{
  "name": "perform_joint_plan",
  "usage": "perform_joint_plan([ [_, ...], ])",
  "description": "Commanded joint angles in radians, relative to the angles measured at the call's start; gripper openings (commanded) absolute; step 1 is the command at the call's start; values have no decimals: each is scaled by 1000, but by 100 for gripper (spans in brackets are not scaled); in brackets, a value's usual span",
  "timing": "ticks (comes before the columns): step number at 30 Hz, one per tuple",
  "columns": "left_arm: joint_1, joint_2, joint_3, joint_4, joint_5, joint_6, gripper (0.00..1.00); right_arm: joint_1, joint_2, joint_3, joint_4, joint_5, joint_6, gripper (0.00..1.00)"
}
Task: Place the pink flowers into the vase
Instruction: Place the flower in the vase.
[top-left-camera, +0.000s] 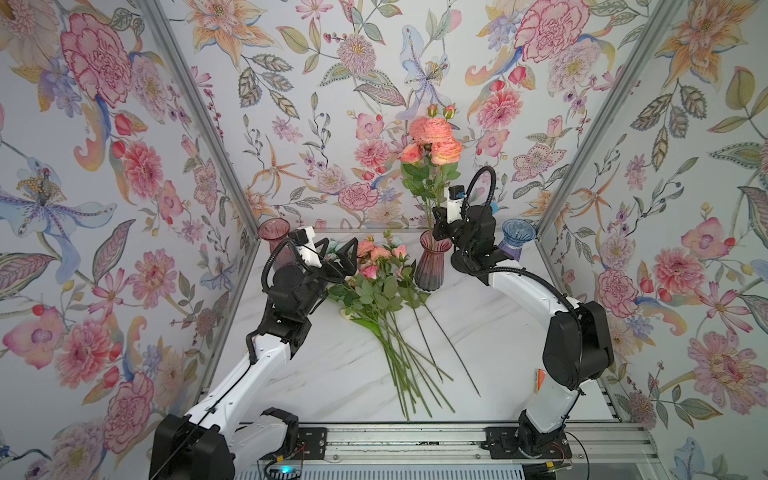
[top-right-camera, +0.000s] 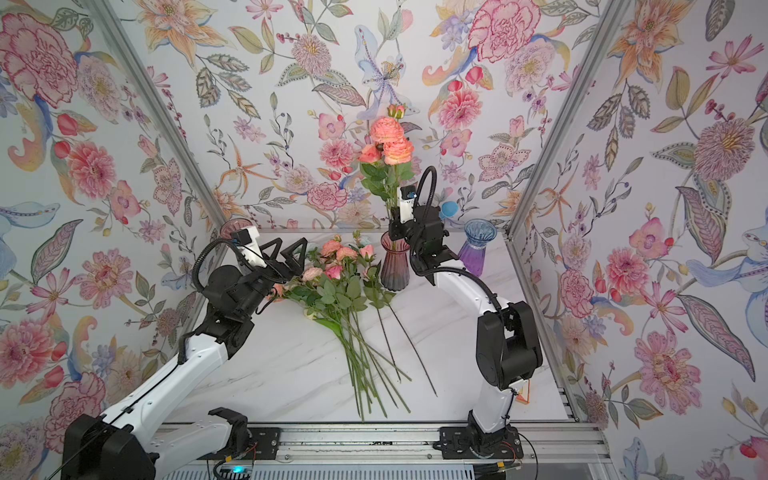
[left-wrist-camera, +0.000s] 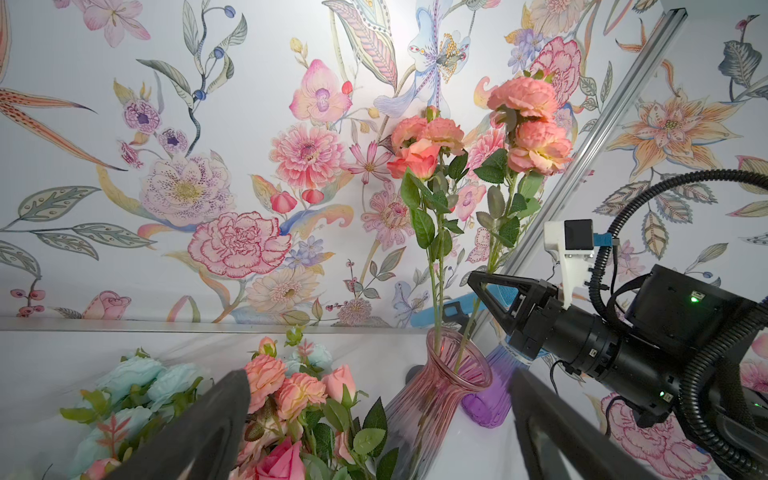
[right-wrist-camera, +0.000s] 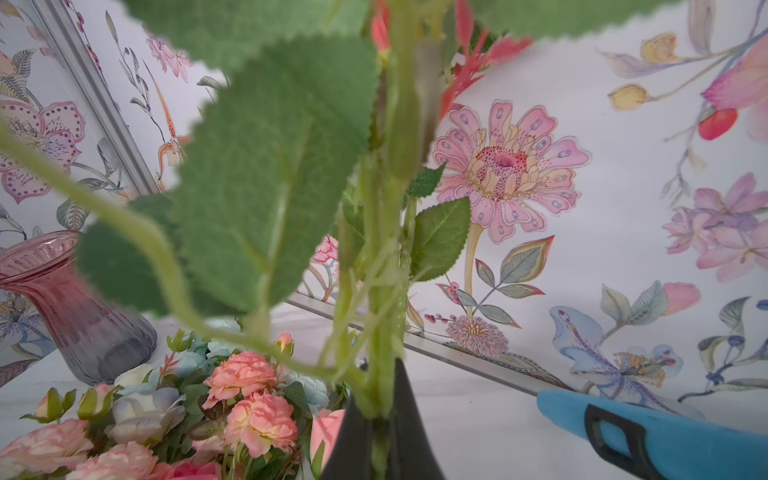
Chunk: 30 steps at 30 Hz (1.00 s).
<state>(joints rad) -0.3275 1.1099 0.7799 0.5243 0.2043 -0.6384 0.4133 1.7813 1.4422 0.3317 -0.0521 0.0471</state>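
In the back left corner of the desk (top-left-camera: 316, 374) stands a mauve glass vase (top-left-camera: 272, 232), half hidden behind my left arm (top-left-camera: 249, 374). My left jaws are released, spread as wide as they go, and grasp nothing. They hover over the heads of the loose bunch lying on the desk, and in the left wrist view the blooms show between them. The bunch has pale blue flowers (left-wrist-camera: 137, 376) on its left. Beside them are the pink flowers (top-left-camera: 376, 255), with salmon and coral heads toward the back wall, leaves in the middle and long green stems fanned toward the front edge.

Just right of those heads the ribbed pink vase (top-left-camera: 432, 266) stands upright, darker at its foot. The first pink stem (left-wrist-camera: 424, 226) stands in it alone, its blooms high above the rim. The second pink stem (left-wrist-camera: 505, 228) has its lower end down inside the neck. My right jaws are clenched on it just above the mouth, and in the right wrist view its green stalk (right-wrist-camera: 386, 291) runs up from between them. My right arm (top-left-camera: 523, 286) reaches in from the right.

Further right, near the back wall, stands a blue-topped purple vase (top-left-camera: 516, 241). By my right arm's base sits an orange-and-white tag (top-left-camera: 540, 380), its print too small for me to read.
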Motion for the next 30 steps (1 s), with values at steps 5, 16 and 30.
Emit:
perform_joint_plan([
  [5, 8, 3, 16, 33, 0, 27, 100, -8, 0, -50, 45, 5, 25, 4],
  [16, 12, -7, 4, 33, 3, 43, 100, -7, 35, -65, -32, -5, 33, 25],
  [30, 17, -15, -7, 42, 4, 33, 100, 8, -57, -60, -110, 25, -11, 74],
])
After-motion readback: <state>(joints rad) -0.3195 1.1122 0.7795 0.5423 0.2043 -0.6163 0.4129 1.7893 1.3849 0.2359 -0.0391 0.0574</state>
